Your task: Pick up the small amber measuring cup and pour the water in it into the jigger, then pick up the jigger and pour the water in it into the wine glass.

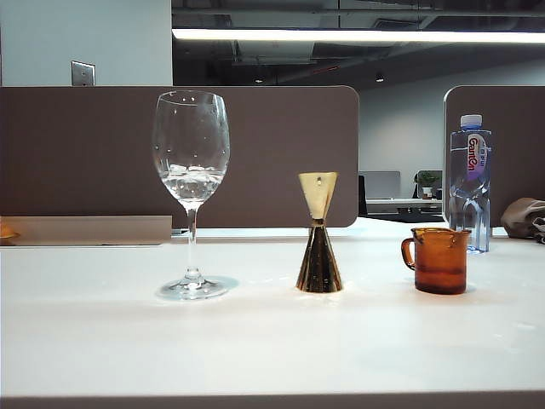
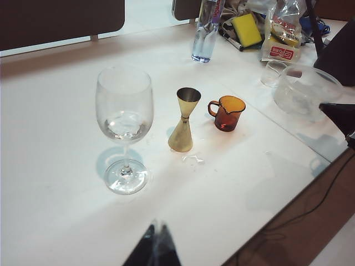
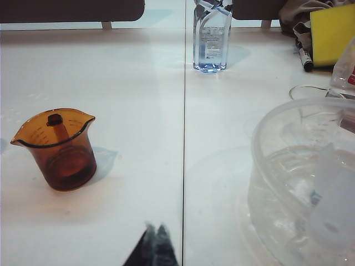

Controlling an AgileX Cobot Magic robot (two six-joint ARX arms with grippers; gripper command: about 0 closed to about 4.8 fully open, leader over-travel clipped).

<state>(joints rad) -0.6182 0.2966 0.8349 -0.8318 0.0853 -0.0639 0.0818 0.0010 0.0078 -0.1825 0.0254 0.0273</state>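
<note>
1. Exterior view: you are looking at three vessels standing in a row on the white table [image 1: 272, 341]. The wine glass [image 1: 191, 162] is standing upright on the left, holding water [image 1: 192, 183] low in its bowl. The jigger [image 1: 319, 234] is standing upright in the middle, and the small amber measuring cup [image 1: 438, 260] is sitting on the right, handle turned toward the jigger. A water bottle [image 1: 470, 183] is standing behind the cup (neither arm is showing here).

2. Left wrist view: you are seeing the left gripper [image 2: 157, 244] hovering above the near table edge, its dark fingertips pressing together with nothing between them, well apart from the wine glass [image 2: 124, 111]. The jigger [image 2: 184, 122] is standing between the glass and the small amber measuring cup [image 2: 227, 112], and a small wet patch [image 2: 193, 159] is glistening just beside its base. A clear bowl [image 2: 305, 91] is sitting farther off.

3. Right wrist view: you are seeing the right gripper [image 3: 155, 246], fingertips meeting and empty, hanging near the small amber measuring cup [image 3: 58, 149], which is standing upright. The clear bowl [image 3: 302, 183] is sitting on the gripper's other side (its far edge is cut off), and the water bottle [image 3: 211, 36] is standing beyond.
</note>
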